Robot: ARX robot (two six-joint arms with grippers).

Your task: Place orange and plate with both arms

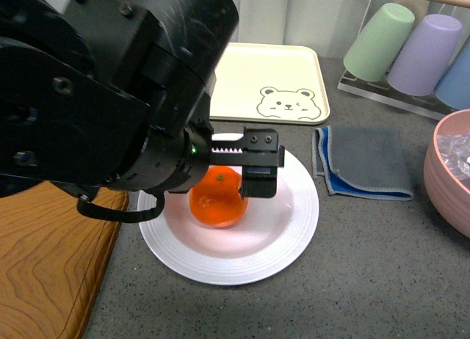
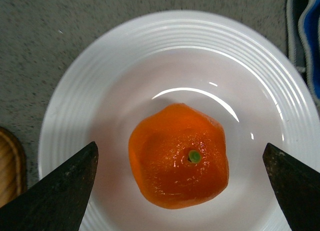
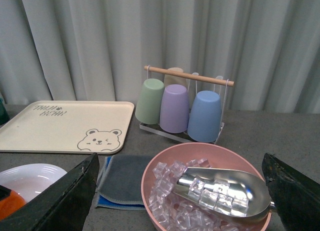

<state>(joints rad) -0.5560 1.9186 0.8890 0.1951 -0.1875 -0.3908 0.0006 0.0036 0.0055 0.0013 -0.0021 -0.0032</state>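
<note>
Left gripper [image 2: 180,146] hangs spread, empty, over the dimpled bright-orange mandarin [image 1: 218,199] seated mid-well of the round white ridged plate [image 1: 290,240]. Risk: a finger clipping the fruit on retreat rolls it toward the rim.

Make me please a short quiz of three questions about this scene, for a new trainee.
1. True or false: the orange lies in the well of the plate.
2. The left tool is: A) shut on the orange; B) open, with one finger on each side of the orange, apart from it; C) out of view.
3. What fills the pink bowl?

Key: 1 true. 2 B. 3 ice cubes.
</note>
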